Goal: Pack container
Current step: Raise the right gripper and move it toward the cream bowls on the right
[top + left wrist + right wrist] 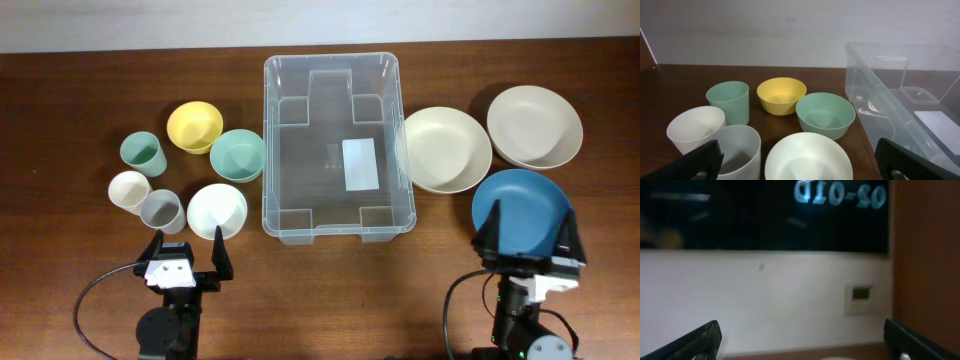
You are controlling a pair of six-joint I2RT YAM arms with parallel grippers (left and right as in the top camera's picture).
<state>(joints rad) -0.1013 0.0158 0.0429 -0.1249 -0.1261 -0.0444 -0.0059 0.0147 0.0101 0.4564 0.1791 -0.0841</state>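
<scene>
The clear plastic container (335, 228) stands empty at the table's middle, a white label (359, 164) on its floor. Its near wall shows at the right of the left wrist view (900, 115). My left gripper (186, 250) is open and empty just in front of a white bowl (217, 209), which shows at the bottom middle of the left wrist view (808, 157). My right gripper (528, 240) is open and empty, above the near edge of a blue plate (522, 208). The right wrist view looks at a wall, its fingers (805, 342) wide apart.
Left of the container: yellow bowl (194, 126), green bowl (237, 154), green cup (142, 152), cream cup (129, 189), grey cup (162, 211). Right of it: two cream plates (445, 148) (534, 125).
</scene>
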